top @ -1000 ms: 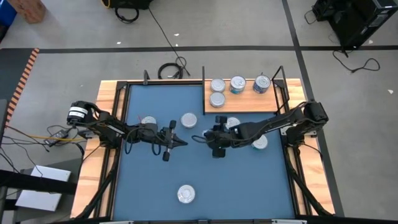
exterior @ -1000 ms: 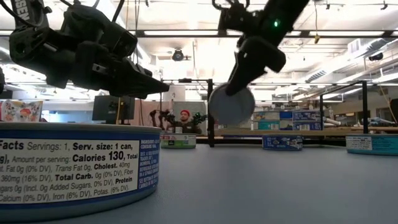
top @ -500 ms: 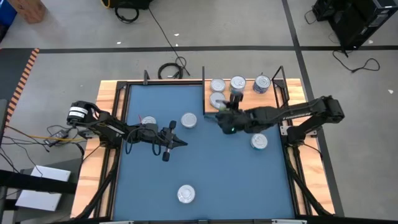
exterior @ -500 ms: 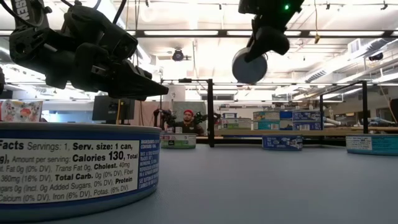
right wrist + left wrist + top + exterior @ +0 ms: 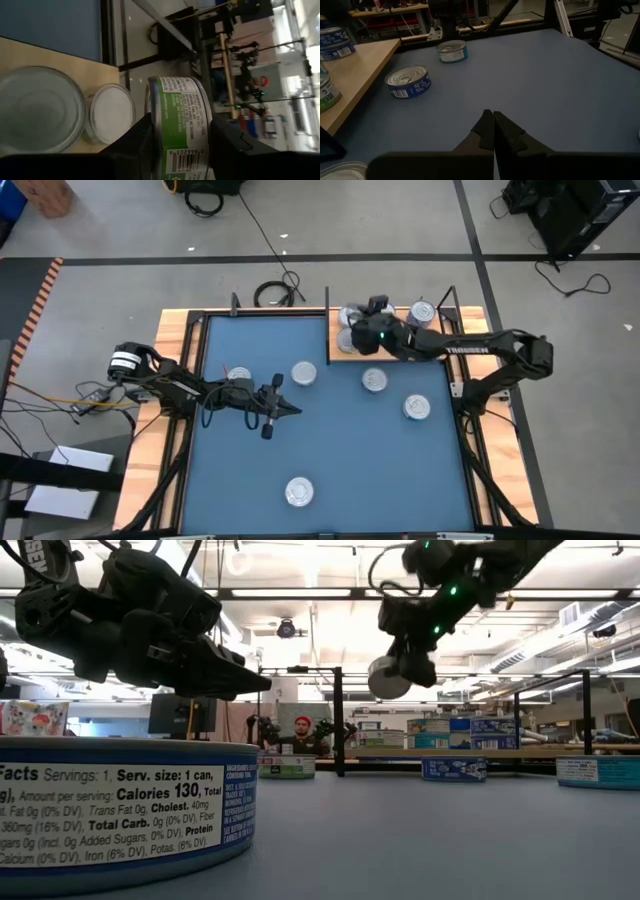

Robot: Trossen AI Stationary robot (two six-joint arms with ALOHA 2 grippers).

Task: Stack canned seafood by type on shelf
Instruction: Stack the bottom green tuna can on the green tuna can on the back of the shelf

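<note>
Clamped on a short, round, green-labelled seafood tin [image 5: 180, 120], the right gripper [image 5: 378, 332] hangs over the light-brown wooden shelf's [image 5: 432, 345] left end, silver-lidded tins [image 5: 40, 107] directly beneath, while the left gripper [image 5: 285, 409], fingers pressed together, waits mid-mat.

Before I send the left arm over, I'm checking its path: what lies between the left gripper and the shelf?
High view: a tin near the left gripper and a tin before the shelf, both on the mat.
</note>
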